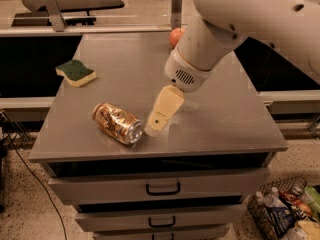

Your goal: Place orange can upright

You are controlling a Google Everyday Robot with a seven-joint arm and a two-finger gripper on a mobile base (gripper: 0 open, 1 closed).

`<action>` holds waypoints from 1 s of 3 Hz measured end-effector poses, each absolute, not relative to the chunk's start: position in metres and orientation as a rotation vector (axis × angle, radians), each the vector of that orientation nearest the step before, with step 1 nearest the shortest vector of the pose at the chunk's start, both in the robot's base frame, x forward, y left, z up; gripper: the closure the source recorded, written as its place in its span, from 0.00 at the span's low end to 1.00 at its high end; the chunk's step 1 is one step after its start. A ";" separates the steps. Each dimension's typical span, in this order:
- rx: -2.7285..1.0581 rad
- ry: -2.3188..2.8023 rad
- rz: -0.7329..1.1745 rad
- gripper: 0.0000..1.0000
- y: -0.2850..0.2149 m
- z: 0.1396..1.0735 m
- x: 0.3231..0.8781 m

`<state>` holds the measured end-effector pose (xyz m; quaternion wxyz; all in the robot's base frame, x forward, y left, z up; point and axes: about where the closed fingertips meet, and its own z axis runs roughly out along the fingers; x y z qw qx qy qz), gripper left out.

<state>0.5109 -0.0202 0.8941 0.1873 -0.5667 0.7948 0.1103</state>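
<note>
In the camera view, the orange can (116, 122) lies on its side near the front edge of the tabletop (225, 114), left of centre. The hand (154, 126) hangs just beside the can's silver end. Whether it is released or clenched cannot be told. A sponge (76, 72) sits near the left edge.

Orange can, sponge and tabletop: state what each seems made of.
The shiny orange-gold drink can: thin metal, likely aluminium, with glints and a silver end. The green-topped yellow sponge: soft foam, matte. The grey tabletop: apparently brushed metal, with a dull sheen. The cream tool hangs beside the can.
</note>
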 end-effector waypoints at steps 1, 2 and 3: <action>-1.595 2.237 0.311 0.00 -0.020 0.894 0.511; -1.549 2.239 0.346 0.00 0.006 0.892 0.517; -1.513 2.266 0.420 0.00 0.054 0.884 0.526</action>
